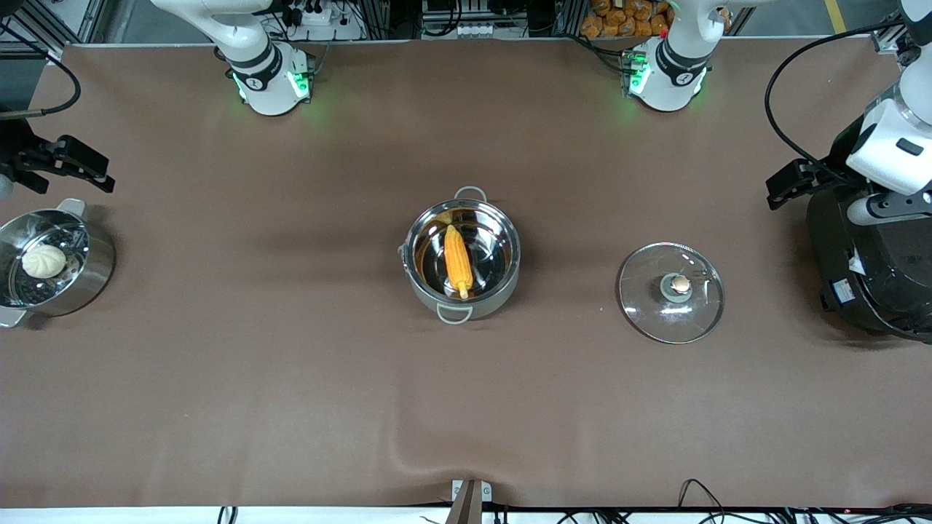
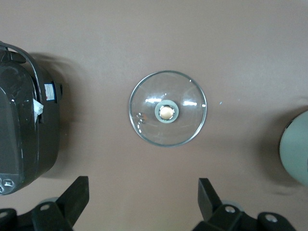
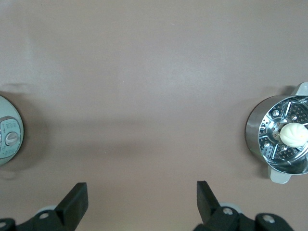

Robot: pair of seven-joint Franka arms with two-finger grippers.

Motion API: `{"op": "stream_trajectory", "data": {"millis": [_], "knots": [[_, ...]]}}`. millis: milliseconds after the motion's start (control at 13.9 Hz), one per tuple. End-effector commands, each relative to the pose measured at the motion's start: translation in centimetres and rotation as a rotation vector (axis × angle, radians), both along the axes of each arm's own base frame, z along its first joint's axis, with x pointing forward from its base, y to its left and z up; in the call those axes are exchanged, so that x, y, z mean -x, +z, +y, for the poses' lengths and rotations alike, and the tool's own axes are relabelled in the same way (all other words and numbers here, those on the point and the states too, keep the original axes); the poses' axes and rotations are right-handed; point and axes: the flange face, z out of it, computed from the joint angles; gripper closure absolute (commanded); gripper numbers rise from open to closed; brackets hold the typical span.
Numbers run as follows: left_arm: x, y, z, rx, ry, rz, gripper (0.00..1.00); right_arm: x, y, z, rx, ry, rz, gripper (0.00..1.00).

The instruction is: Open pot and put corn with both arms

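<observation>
While the front view is showing the pot (image 1: 461,260) mid-table with the corn (image 1: 458,260) lying inside, its glass lid (image 1: 671,292) is resting on the table (image 1: 291,378) toward the left arm's end — beside the rice cooker (image 1: 874,269). From the left wrist, the left gripper (image 2: 143,204) is hanging spread wide over the lid (image 2: 167,108). From the right wrist, the right gripper (image 3: 142,207) is gaping over bare cloth near the steamer pan (image 3: 281,139) — bun (image 3: 293,135) inside.

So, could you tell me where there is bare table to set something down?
Bare cloth lies between the steamer pan and the pot, which holds the corn, and all along the edge nearest the front camera. A narrower strip separates the pot from the lid. It is tight between the lid and the rice cooker.
</observation>
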Motion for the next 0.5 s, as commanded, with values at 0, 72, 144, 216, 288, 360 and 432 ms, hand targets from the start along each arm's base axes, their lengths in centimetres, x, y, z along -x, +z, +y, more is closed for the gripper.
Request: {"op": "stream_trajectory", "data": {"millis": [0,72,144,216,288,360,432], "knots": [[0.6,0.19,0.63,0.02,-0.031,0.025,0.0,-0.12,0.36,-0.22,0.004,-0.006,0.005,0.0],[0.52,0.69,0.63,0.021,-0.028,0.018,0.0,-0.12,0.28,-0.19,0.001,-0.003,0.007,0.0],[0.64,0.88,0.66,0.018,-0.029,0.024,0.0,-0.11,0.27,-0.19,0.001,-0.001,0.008,0.0],[0.64,0.87,0.75,0.018,-0.028,0.025,0.0,-0.15,0.19,-0.19,0.001,-0.001,0.01,0.0],[0.64,0.87,0.77,0.017,-0.028,0.025,0.0,-0.15,0.19,-0.19,0.001,-0.001,0.01,0.0],[0.64,0.8,0.82,0.012,-0.029,0.026,0.0,-0.15,0.12,-0.19,0.001,-0.001,0.011,0.0],[0.64,0.73,0.82,0.012,-0.03,0.028,0.0,-0.15,0.12,-0.19,0.001,-0.001,0.011,0.0]]}}
